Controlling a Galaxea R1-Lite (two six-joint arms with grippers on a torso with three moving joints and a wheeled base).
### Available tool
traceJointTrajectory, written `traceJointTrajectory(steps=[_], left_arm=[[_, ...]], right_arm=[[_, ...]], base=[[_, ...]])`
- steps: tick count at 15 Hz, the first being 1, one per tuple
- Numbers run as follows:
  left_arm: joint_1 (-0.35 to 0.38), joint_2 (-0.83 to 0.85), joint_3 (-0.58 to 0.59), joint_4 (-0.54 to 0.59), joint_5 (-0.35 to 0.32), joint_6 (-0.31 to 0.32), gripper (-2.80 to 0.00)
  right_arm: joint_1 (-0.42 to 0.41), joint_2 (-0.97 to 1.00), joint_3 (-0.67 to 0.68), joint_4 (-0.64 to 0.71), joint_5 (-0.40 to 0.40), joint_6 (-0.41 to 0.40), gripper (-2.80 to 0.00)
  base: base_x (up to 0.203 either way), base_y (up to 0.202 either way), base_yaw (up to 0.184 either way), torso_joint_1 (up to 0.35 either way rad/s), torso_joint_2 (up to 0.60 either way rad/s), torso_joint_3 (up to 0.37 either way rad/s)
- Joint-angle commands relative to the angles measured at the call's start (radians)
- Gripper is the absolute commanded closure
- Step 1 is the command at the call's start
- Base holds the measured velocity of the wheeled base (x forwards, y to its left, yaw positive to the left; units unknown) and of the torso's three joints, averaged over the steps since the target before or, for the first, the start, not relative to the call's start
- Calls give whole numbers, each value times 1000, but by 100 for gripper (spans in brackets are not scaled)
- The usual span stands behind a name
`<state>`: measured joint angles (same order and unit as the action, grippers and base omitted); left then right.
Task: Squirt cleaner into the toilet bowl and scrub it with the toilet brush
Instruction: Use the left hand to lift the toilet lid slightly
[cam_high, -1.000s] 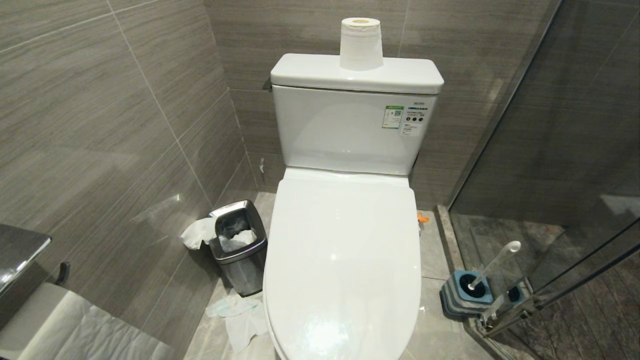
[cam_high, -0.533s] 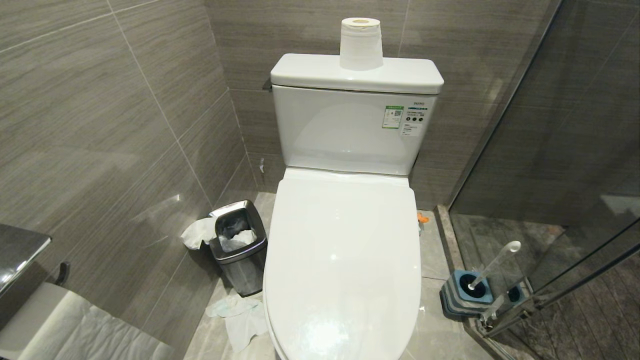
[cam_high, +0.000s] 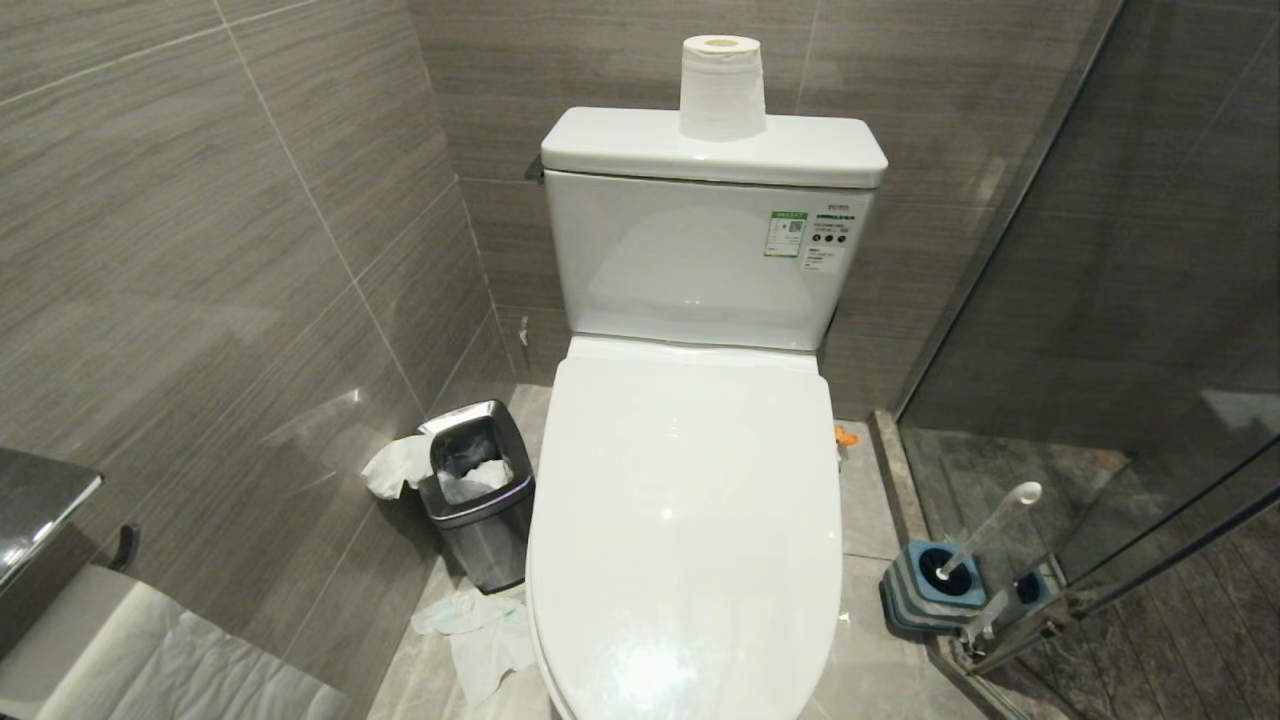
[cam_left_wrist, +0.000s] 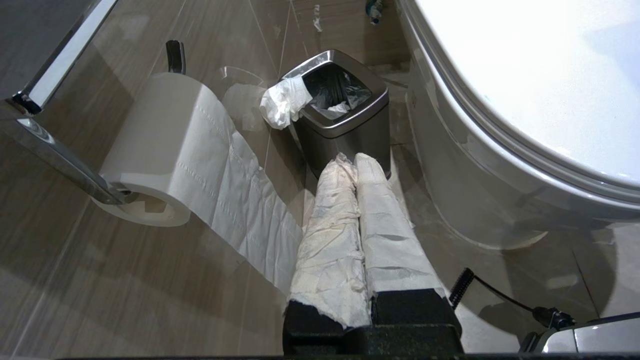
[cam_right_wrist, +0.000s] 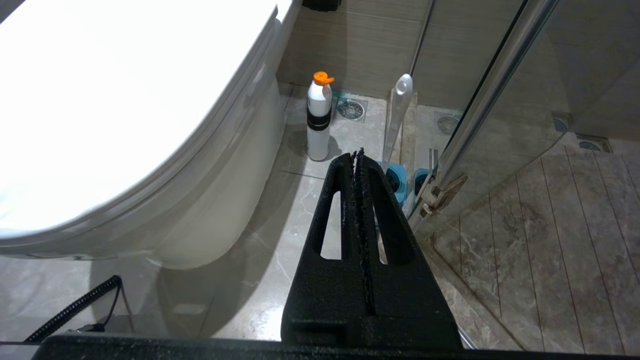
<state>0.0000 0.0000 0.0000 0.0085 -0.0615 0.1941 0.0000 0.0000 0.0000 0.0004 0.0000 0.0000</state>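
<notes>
The right gripper (cam_right_wrist: 359, 156), clenched on nothing, hangs low beside the lid-down toilet bowl (cam_right_wrist: 150, 130), nearer than the left to the toilet brush (cam_right_wrist: 398, 117) just ahead, handle upright in its holder (cam_right_wrist: 397, 180)

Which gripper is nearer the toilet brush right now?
Right. The right gripper, shut, hangs on the toilet's brush side, pointing toward the toilet brush in its holder. The left gripper, shut, is across the toilet by the steel waste bin.
</notes>
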Motion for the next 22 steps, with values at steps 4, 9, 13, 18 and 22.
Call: traceJointTrajectory(steps=[4, 9, 13, 18, 22], left_arm=[[0, 0, 0, -2, -4, 15, 0], [0, 0, 0, 1, 42, -93, 0], [0, 0, -2, 1, 43, -122, 0], [0, 0, -3, 2, 38, -136, 0], [0, 0, -3, 4, 38, -144, 0]], right_arm=[[0, 0, 0, 0, 3, 0, 0], [0, 0, 0, 0, 0, 0, 0], [0, 0, 0, 0, 0, 0, 0], [0, 0, -1, 0, 0, 0, 0], [0, 0, -2, 0, 0, 0, 0]], base=[[0, 0, 0, 0, 0, 0], [0, 0, 0, 0, 0, 0], [0, 0, 0, 0, 0, 0], [0, 0, 0, 0, 0, 0], [0, 0, 0, 0, 0, 0]])
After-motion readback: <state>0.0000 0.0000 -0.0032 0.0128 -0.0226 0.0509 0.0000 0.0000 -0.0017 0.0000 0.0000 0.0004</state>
